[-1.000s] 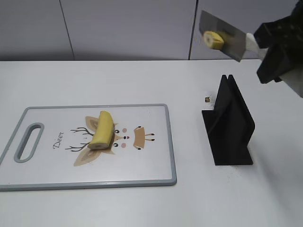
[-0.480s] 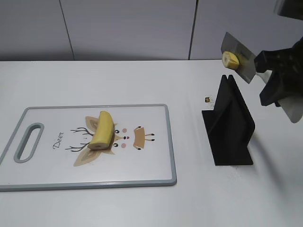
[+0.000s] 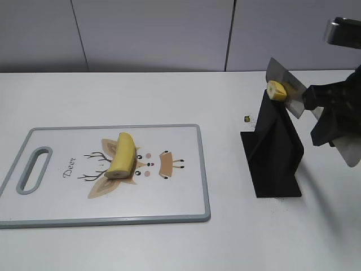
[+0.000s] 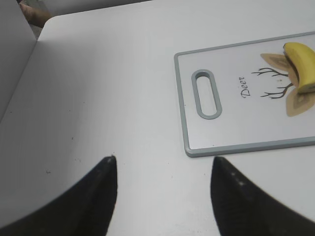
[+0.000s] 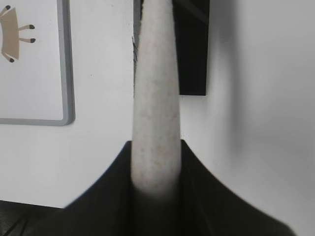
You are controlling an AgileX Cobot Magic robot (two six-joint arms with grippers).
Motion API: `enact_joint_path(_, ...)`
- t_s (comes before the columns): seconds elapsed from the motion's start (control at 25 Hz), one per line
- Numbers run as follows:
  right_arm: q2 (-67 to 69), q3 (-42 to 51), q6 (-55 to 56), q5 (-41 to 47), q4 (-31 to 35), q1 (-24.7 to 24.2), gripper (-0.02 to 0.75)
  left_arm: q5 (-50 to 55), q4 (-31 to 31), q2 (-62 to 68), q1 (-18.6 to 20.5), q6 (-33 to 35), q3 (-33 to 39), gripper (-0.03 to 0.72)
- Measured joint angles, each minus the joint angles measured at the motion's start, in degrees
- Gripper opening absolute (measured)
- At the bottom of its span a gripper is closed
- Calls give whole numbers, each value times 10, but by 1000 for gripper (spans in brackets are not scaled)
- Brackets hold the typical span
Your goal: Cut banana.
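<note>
Clinging to the flat of the knife blade (image 3: 286, 86) is a small cut banana slice (image 3: 276, 90), and that is the likeliest trouble: as the blade nears the top slot of the black knife stand (image 3: 273, 148), the slot edge could scrape the slice off so it drops onto the table (image 3: 169, 96) or wedges into the stand, and a blade tilted as this one is might catch the stand and tip it. The larger banana piece (image 3: 120, 155) lies on the cutting board (image 3: 56, 209), over the printed deer, yellow-skinned with a pale cut face toward the camera, well apart from the knife. The right gripper (image 5: 156, 162) is clamped on the knife's pale handle (image 5: 153, 103), seen close in the right wrist view. The left gripper (image 4: 164, 164) hangs with jaws spread and empty above bare table, near the board's handle end.
</note>
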Motion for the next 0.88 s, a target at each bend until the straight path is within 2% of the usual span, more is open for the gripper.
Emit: enact_joint_path(0.88,80,12,-14,-36,9,0,160,0,0,0,0,0,0,567)
